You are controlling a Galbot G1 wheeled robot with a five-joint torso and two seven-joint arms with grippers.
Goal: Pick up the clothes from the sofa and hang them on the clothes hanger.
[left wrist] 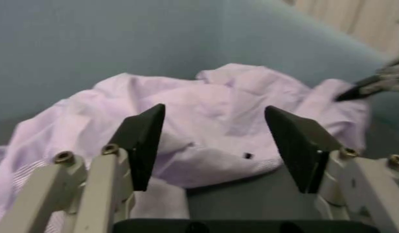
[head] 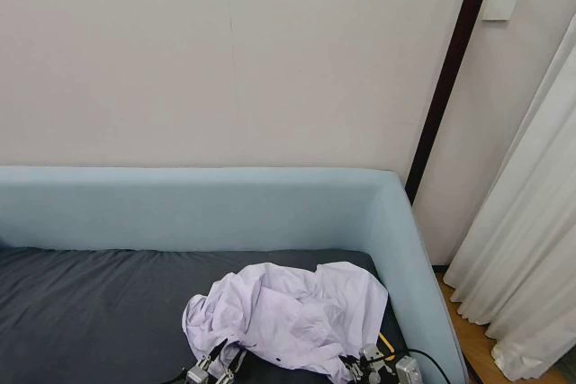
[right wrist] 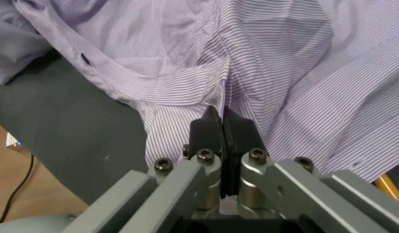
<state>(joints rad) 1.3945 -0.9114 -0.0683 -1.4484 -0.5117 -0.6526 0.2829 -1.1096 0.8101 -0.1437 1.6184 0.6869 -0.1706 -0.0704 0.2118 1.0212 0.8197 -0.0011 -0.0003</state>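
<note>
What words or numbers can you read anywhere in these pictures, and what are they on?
None can be read.
The shirt on the sofa shows only thin stripes, no label.
The white wall plate is blank.
The left gripper, open by the shirt, and the right gripper, shut on its cloth, carry no writing.

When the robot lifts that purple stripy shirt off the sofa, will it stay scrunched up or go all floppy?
Probably floppy: the striped shirt lies crumpled in soft folds, so it should droop and unfold. It looks thin, so it is likely light. The thin fold pinched in the right gripper may slip out.
</note>
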